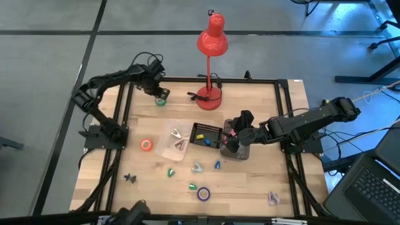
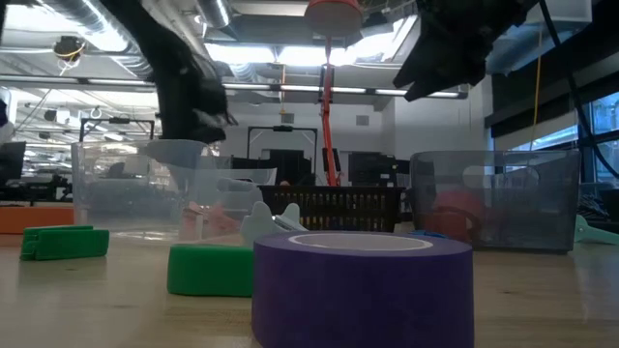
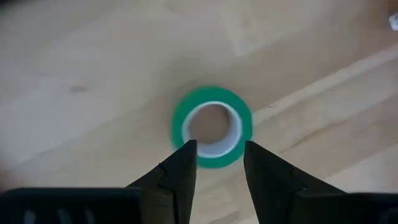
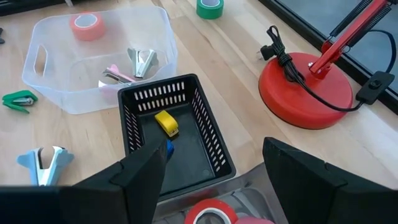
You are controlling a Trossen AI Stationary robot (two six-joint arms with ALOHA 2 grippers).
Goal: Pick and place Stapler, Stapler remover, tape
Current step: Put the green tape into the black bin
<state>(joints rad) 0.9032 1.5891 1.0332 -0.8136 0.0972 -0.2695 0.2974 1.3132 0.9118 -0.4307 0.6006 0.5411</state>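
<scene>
A green tape roll (image 3: 211, 124) lies flat on the wood near the table's far left (image 1: 161, 100). My left gripper (image 3: 217, 148) hangs open just over it, a fingertip at each side of the ring's rim. My right gripper (image 4: 212, 149) is open and holds nothing above a small clear bin (image 1: 236, 149) right of centre, where a red tape roll (image 4: 208, 214) lies. Orange tape (image 1: 146, 145) and purple tape (image 1: 204, 194) lie flat on the table. Pink and silver staple removers (image 4: 142, 61) are in a clear tub (image 1: 167, 149). A yellow stapler (image 4: 166, 122) sits in the black basket (image 4: 208, 146).
A red desk lamp (image 1: 210, 94) stands at the far middle, its base (image 4: 305, 90) close beyond the basket. Small green pieces (image 1: 170, 172), a light blue staple remover (image 4: 40, 163), a green stapler (image 4: 18, 99) and a black piece (image 1: 130, 179) lie on the near half.
</scene>
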